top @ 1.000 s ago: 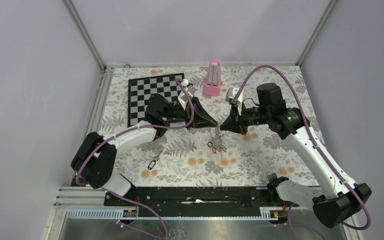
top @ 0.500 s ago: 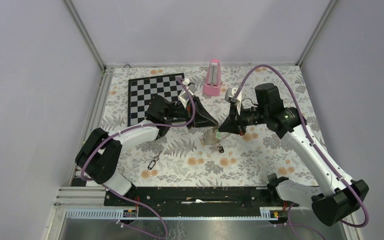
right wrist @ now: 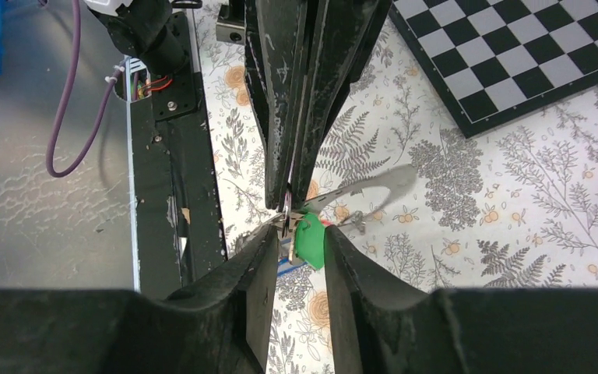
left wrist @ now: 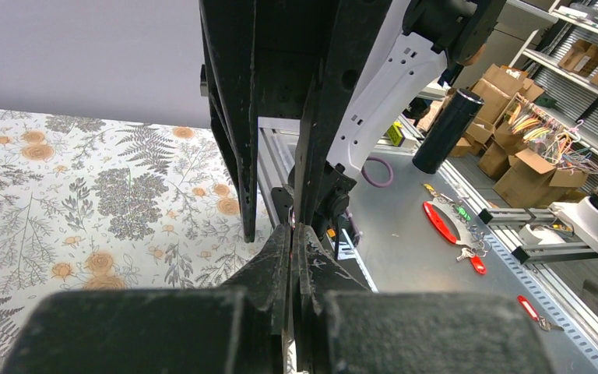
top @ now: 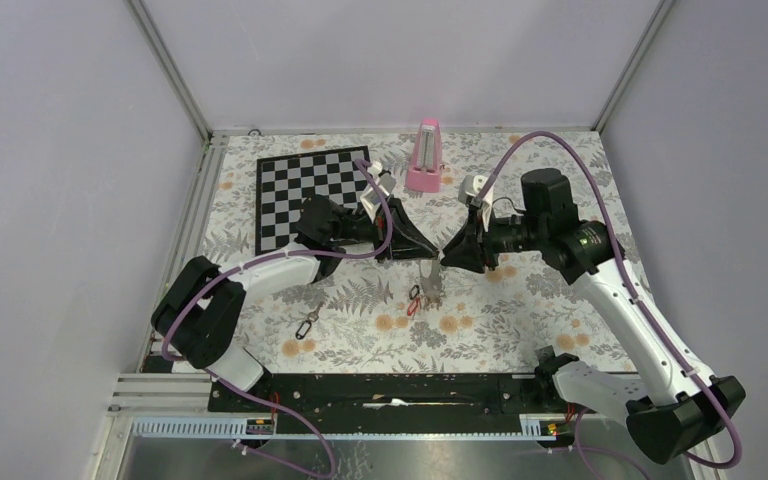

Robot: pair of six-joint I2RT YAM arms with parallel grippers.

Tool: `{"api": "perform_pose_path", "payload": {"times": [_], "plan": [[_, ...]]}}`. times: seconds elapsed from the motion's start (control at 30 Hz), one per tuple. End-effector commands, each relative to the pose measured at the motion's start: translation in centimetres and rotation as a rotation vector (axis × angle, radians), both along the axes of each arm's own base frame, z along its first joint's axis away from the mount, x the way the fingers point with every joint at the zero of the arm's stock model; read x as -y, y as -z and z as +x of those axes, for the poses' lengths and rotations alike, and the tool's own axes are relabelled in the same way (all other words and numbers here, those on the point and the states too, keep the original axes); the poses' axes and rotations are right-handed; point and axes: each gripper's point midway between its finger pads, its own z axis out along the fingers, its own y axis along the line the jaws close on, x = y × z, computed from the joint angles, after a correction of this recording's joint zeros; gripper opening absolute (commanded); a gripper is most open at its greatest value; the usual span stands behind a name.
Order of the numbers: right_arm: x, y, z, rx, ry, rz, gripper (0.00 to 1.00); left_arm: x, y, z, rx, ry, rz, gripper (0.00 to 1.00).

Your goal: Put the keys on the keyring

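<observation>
A black rail (top: 390,390) carrying both arm bases runs along the near edge of the floral worktop (top: 520,330). Grey walls (top: 60,200) close off the left, right and far sides. Just beyond the rail, a loose key (top: 307,322) lies flat at 8 o'clock from the centre. It is well apart from everything else, with patterned surface showing all round it.

At the centre, the left arm (top: 260,270) and right arm (top: 620,290) reach in from either side, and their tips nearly meet. The keys (top: 430,285) hang from that meeting point on the side toward the rail. They form a small silver bunch with a red tag (top: 413,303) at its near end. Whether the bunch touches the worktop cannot be told.

The left fingers (top: 420,247) are pressed tightly together. The right wrist view shows them pinching a thin piece of metal wire at their very tips, which appears to be the keyring (right wrist: 286,210). The right fingers (top: 455,250) stand partly spread, just beside the left tips at 3 o'clock. A green tag (right wrist: 309,240) sits in the gap between them, close against one finger and apart from the other. A key blade beside it is blurred.

Farther back, a chessboard (top: 305,195) lies flat at 10 o'clock, its near corner hidden by the left arm. A pink metronome (top: 425,155) stands at 12 o'clock, near the far wall.
</observation>
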Motion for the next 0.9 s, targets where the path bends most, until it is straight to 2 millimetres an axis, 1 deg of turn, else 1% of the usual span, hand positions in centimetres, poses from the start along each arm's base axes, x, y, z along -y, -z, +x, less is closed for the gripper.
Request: {"api": "perform_pose_path", "payload": {"times": [0.0,0.13,0.3,0.4,0.53,0.6,0.63,0.73,0.87], "plan": [[-0.1,-2.7,0.5,0.087,-0.004,0.036,0.36,-0.3,-1.6,-0.5,0.061,-0.004,-0.061,0.0],[-0.3,-2.9,0.5,0.082,-0.016,0.044,0.34,-0.3,-1.4,-0.5,0.057,-0.008,-0.054,0.0],[-0.5,-2.3,0.5,0.053,-0.027,0.049,0.25,-0.3,-1.5,-0.5,0.06,-0.011,-0.055,0.0],[-0.6,-2.0,0.4,0.042,-0.031,0.05,0.19,-0.3,-1.5,-0.5,0.061,-0.012,-0.056,0.0],[-0.6,-2.4,0.6,0.051,-0.031,0.047,0.0,-0.2,-1.3,-0.4,0.059,-0.012,-0.053,0.0],[-0.4,-2.7,0.8,0.066,-0.022,0.029,0.0,-0.2,-1.0,-0.3,0.069,-0.01,-0.043,0.0],[-0.2,-2.7,0.9,0.071,-0.017,0.01,0.0,-0.1,-0.9,-0.2,0.08,-0.012,-0.033,0.02],[0.2,-2.3,1.2,0.099,0.006,-0.063,0.0,0.2,-0.2,0.6,0.115,-0.047,0.009,0.17],[0.8,-1.2,1.7,0.082,0.041,-0.148,0.0,0.5,-0.2,1.5,0.139,-0.077,0.041,0.32]]}}
